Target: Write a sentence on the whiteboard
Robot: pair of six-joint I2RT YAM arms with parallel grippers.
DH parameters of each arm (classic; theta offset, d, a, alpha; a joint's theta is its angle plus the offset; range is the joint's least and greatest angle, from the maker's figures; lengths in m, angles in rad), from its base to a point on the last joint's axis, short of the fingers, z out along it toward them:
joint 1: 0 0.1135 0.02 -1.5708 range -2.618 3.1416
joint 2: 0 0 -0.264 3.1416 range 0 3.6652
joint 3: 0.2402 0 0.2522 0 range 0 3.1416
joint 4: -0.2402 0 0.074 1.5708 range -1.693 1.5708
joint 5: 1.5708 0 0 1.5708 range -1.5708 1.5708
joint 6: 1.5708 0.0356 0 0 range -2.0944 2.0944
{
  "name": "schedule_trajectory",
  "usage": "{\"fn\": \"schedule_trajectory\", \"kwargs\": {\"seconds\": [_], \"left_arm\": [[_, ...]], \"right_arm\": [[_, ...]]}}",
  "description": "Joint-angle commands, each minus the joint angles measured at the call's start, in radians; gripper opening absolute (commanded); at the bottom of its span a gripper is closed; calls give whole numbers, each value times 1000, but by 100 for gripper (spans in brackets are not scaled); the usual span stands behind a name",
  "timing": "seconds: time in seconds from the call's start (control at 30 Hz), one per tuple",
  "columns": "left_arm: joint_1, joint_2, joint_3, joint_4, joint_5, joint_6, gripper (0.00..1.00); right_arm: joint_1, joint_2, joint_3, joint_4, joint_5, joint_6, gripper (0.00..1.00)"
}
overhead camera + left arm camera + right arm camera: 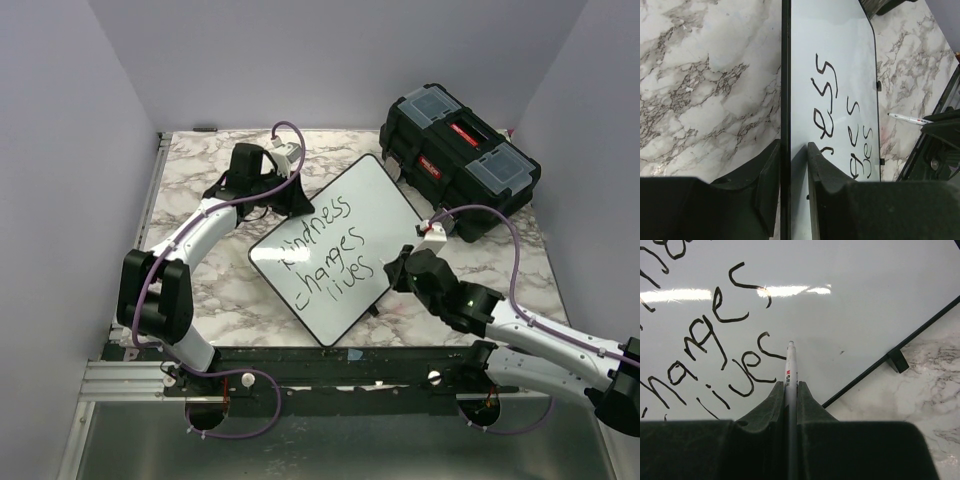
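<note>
Marble-patterned table (200, 170) fills the overhead view, with the whiteboard (385, 200) tilted up and turned at an angle near the middle. Black writing (325, 250) on it reads "kindness changes lives" in three slanted lines. A black toolbox (460, 160) sits just beyond the board's far right corner. The left gripper (288, 195) is at the board's upper left edge, and the right gripper (397, 270) is over its lower right edge, close to the last word.

From the left wrist, the two fingers stand either side of the board's thin black frame, one over the marble and one over the white surface. They are apart, with a strip of white showing between the frame and the inner finger. The ends of the three lines run down the board, and a marker (910, 118) pokes in from the right.

From the right wrist, the fingers are clamped together on the marker's white barrel. Its tip points at the board just past the final "s" of "lives"; whether it touches the surface I cannot tell. A small black foot (897, 360) juts from the frame onto the marble.
</note>
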Motion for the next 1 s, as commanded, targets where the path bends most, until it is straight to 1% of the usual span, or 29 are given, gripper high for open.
{"fn": "schedule_trajectory", "kwargs": {"seconds": [0.0,0.23,0.5,0.63,0.73,0.97], "left_arm": [[-19,-14,-11,-59,28,23,30],[-23,-29,7,-68,30,18,31],[-37,-56,12,-70,23,6,32],[-37,-64,16,-80,22,9,32],[-39,-71,14,-82,20,10,32],[-39,-69,49,-122,-12,28,32]], "right_arm": [[1,0,6,-84,27,75,1],[1,20,18,-158,17,125,1],[1,119,-18,-82,-34,131,1],[0,138,-15,-83,-37,126,1],[1,108,-2,-116,-28,129,1],[1,-22,40,-215,4,112,1]]}}
